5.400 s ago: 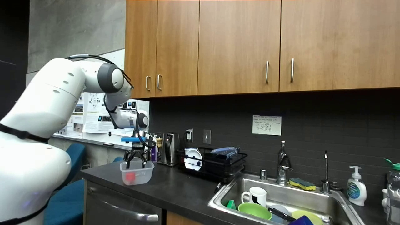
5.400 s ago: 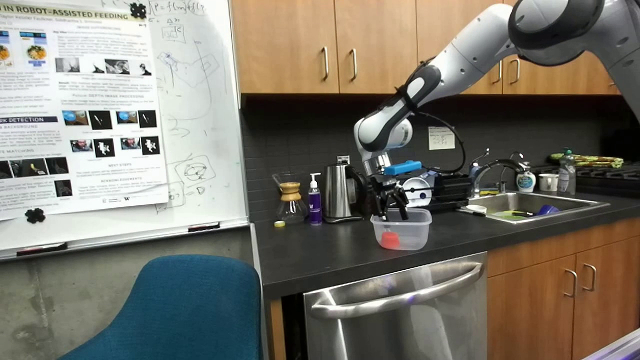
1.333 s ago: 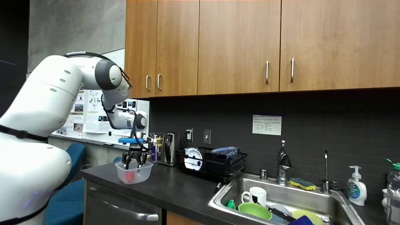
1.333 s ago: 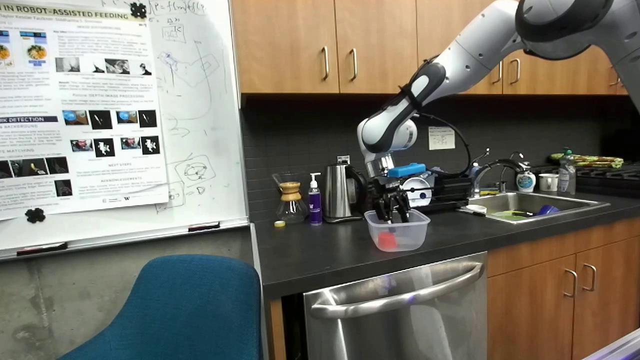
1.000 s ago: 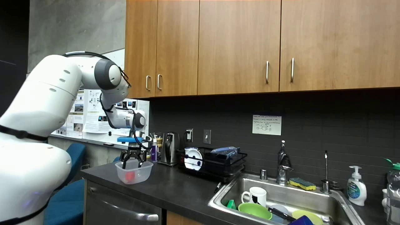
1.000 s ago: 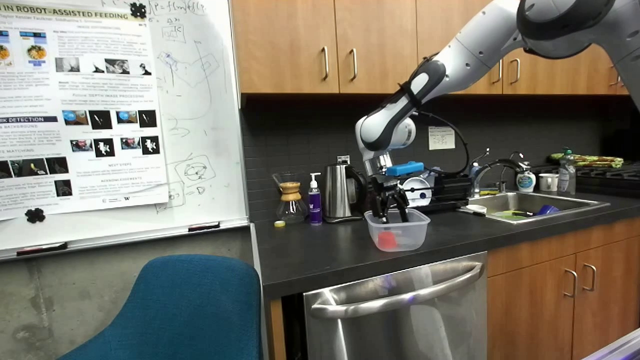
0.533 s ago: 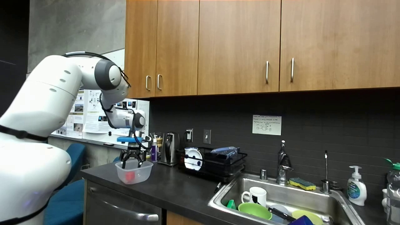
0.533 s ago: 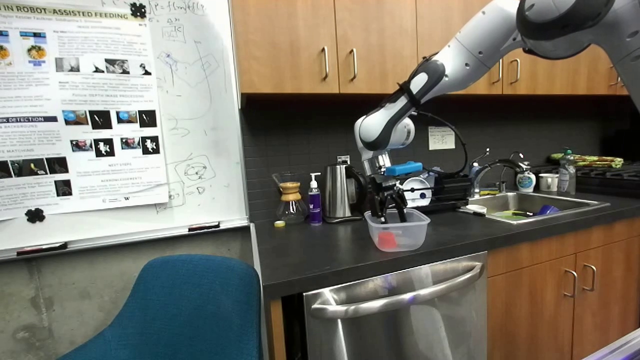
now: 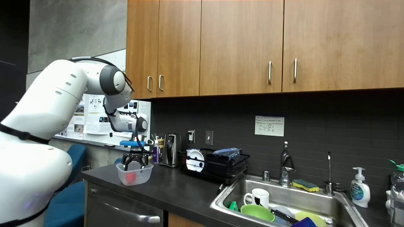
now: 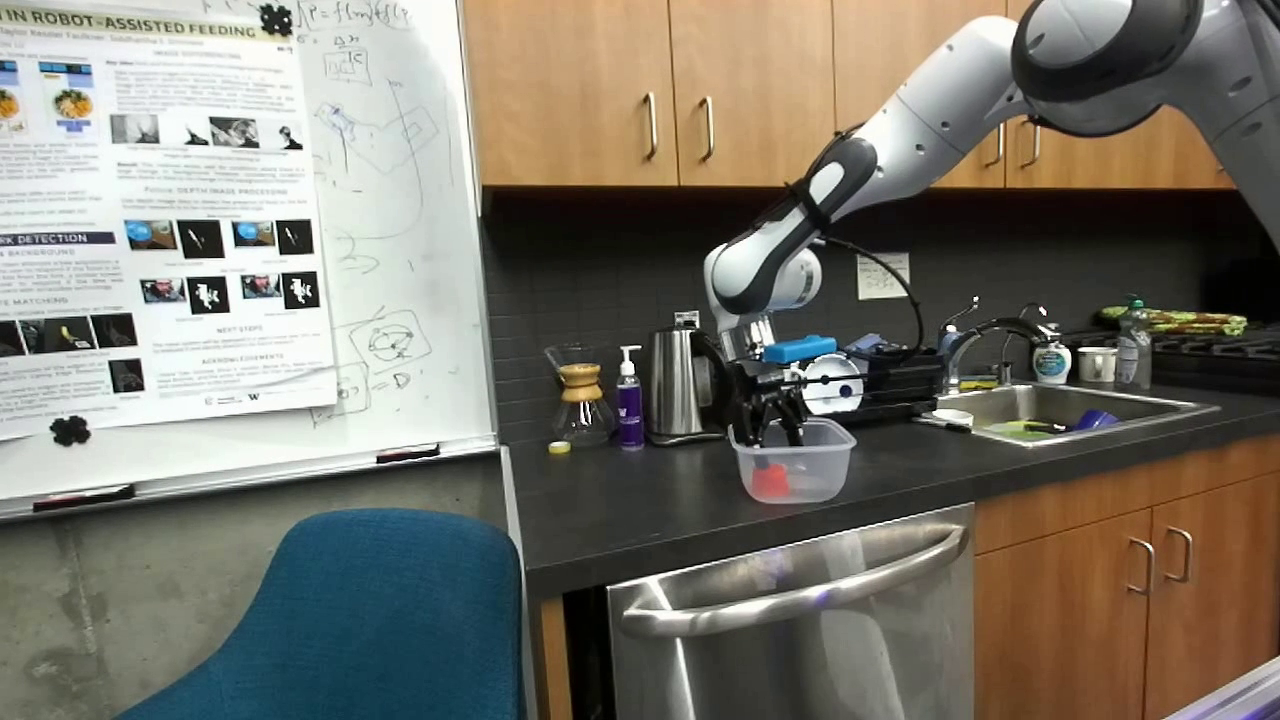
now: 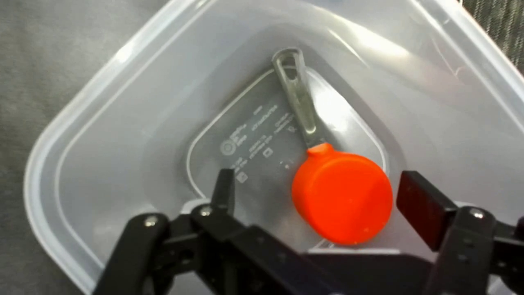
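Above the red scoop [image 11: 343, 198], empty fingers [image 11: 425, 211] stand wide apart, the tub [image 10: 822, 475] shifted since earlier.

Partial and Unreadable Items

Tub [image 11: 151, 114]: cut off by three edges of the wrist view; base lettering [image 11: 262, 135] blurred.
Measuring cup [image 11: 343, 196]: red blur through the tub's wall in both exterior views.
Note [image 9: 269, 126]: handwriting too small to read.
Poster [image 10: 170, 205]: left side cropped in an exterior view.

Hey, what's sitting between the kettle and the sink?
In an exterior view, a black dish rack stands between the kettle and sink, plus a pen-like item.
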Available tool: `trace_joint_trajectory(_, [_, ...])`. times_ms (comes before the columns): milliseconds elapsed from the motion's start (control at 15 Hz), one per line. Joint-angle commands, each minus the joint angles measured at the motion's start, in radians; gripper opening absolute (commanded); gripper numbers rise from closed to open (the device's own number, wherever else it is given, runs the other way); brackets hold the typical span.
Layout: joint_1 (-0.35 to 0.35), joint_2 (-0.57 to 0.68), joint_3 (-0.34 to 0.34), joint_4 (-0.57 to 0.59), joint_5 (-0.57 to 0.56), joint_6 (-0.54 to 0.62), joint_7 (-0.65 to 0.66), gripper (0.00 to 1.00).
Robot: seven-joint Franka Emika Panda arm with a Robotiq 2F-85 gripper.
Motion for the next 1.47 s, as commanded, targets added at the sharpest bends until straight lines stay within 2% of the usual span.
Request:
trace_joint_trajectory(0, [0.002, 0.017, 0.012, 0.062, 0.032, -0.007, -0.028, 1.00])
trace_joint_trajectory(467, [0.006, 0.010, 0.051, 0.146, 0.142, -0.010, -0.053, 1.00])
trace_joint_trajectory(733, [0.001, 0.000, 0.052, 0.156, 0.171, -0.008, -0.047, 1.00])
trace_joint_trajectory(1133, [-0.023, -0.060, 0.018, 0.063, 0.166, 0.004, -0.023, 1.00])
trace_joint_trajectory(1400, [-0.039, -0.104, -0.010, -0.024, 0.149, 0.115, -0.016, 1.00])
